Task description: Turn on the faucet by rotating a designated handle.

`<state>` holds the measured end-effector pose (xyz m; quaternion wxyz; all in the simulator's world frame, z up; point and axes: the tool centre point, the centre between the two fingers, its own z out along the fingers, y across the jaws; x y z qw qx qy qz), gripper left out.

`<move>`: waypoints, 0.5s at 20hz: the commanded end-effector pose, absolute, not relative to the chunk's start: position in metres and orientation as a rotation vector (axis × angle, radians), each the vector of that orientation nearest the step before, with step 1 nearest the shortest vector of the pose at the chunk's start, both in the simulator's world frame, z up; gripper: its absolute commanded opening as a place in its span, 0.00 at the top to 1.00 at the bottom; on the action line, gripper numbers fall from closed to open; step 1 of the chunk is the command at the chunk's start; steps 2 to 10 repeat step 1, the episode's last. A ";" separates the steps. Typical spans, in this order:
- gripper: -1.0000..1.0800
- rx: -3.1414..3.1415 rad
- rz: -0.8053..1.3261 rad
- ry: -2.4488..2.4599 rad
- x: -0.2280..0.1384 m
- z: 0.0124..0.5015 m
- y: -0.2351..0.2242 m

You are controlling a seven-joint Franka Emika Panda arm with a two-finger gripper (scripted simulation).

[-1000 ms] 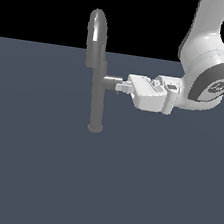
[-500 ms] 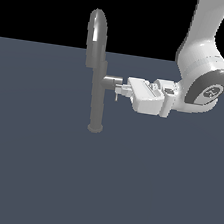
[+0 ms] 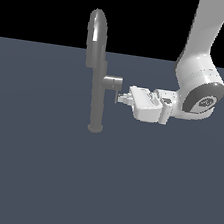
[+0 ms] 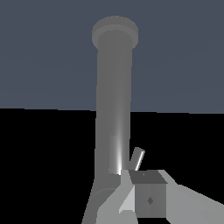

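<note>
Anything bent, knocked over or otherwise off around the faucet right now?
Nothing stands out. The faucet stands upright on its base, and the handle hangs from the side stub with the end effector right at it.

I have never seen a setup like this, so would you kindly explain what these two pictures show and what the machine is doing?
These are simulator renders, not photographs. The white machine is a robot arm, and its tip carries a pincer for grasping. One picture comes from a camera standing off the arm; the other comes from a camera on the arm's wrist, looking along the pincer. On the flat grey surface stands a tall grey faucet with an arched top. A short stub sticks out of its side, and a thin rod, the handle, hangs from the stub's end. The pincer sits right at that handle, though the pictures do not show whether it is gripping it. Nothing else lies on the surface.
</note>
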<state>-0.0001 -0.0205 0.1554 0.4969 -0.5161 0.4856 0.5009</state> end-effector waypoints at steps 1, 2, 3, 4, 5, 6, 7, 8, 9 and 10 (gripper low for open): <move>1.00 -1.245 1.244 1.185 0.000 0.138 -0.007; 1.00 -1.245 1.244 1.185 0.000 0.138 -0.007; 1.00 -1.245 1.244 1.185 0.000 0.138 -0.007; 1.00 -1.245 1.244 1.185 0.000 0.138 -0.007; 1.00 -1.245 1.244 1.185 0.000 0.138 -0.007; 1.00 -1.245 1.244 1.185 0.000 0.138 -0.007; 1.00 -1.245 1.244 1.185 0.000 0.138 -0.007; 1.00 -1.245 1.244 1.185 0.000 0.138 -0.007; 1.00 -1.245 1.244 1.185 0.000 0.138 -0.007; 1.00 -1.245 1.244 1.185 0.000 0.138 -0.007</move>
